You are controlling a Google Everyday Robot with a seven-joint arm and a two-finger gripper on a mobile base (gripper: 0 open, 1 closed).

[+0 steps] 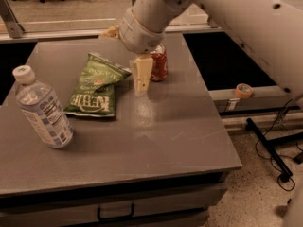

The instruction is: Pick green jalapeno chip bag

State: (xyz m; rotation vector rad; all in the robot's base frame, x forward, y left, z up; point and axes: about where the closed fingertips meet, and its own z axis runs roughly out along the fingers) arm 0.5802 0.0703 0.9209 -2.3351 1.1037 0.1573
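Gripper (140, 81) mid-frame, just right of bag (94, 89); wide open. Bag light, crinkly, slippery: pinch near edge.

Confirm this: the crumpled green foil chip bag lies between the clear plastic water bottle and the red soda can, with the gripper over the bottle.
Wrong on the gripper: the camera view shows it beside the crumpled green foil chip bag, just in front of the red soda can, not over the clear plastic water bottle. The bag does lie between them.
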